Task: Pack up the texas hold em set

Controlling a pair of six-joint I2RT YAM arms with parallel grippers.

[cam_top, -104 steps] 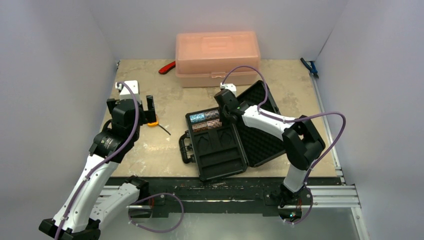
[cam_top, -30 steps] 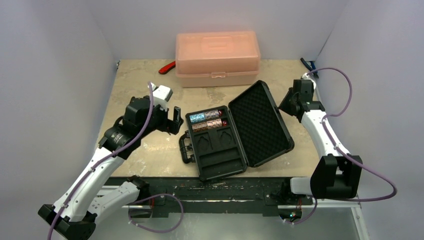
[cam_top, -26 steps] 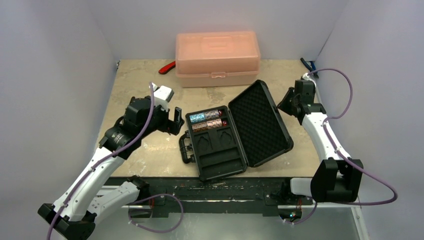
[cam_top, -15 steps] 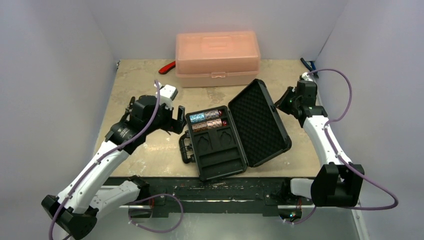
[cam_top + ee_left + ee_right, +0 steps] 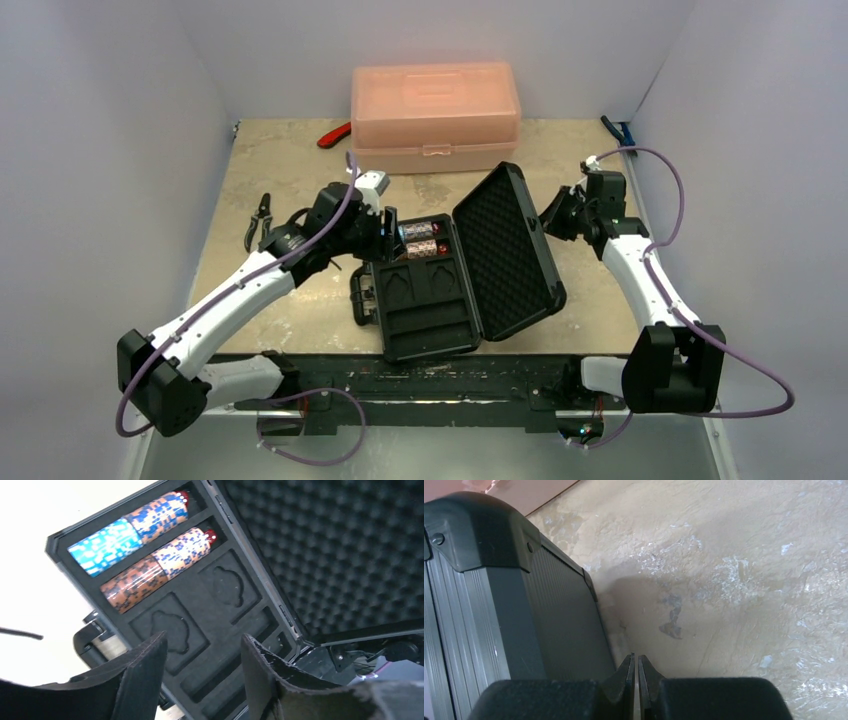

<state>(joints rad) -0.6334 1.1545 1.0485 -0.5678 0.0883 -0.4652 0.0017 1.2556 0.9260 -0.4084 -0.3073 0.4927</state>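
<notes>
The black briefcase (image 5: 428, 305) lies open mid-table, its handle (image 5: 359, 295) to the left. Its foam-lined lid (image 5: 505, 250) stands tilted up on the right. Stacks of poker chips (image 5: 420, 238) lie in the far slots: blue (image 5: 105, 547), blue-speckled (image 5: 157, 515) and reddish-brown (image 5: 135, 582). A red die (image 5: 210, 533) sits at the end of a row. My left gripper (image 5: 200, 652) hovers open over the case's foam tray, nothing between its fingers (image 5: 145, 672). My right gripper (image 5: 635, 661) is shut and empty, well above the table just behind the lid's outer shell (image 5: 499, 585).
A translucent pink box (image 5: 435, 115) stands at the back centre with a red-handled tool (image 5: 335, 135) to its left. A blue tool (image 5: 620, 135) lies at the far right edge. A small dark tool (image 5: 258, 215) lies left of my left arm.
My left arm swung right, over the case's far-left corner, and its jaws narrowed. My right gripper closed and moved in behind the lid. The lid now stands more upright.
</notes>
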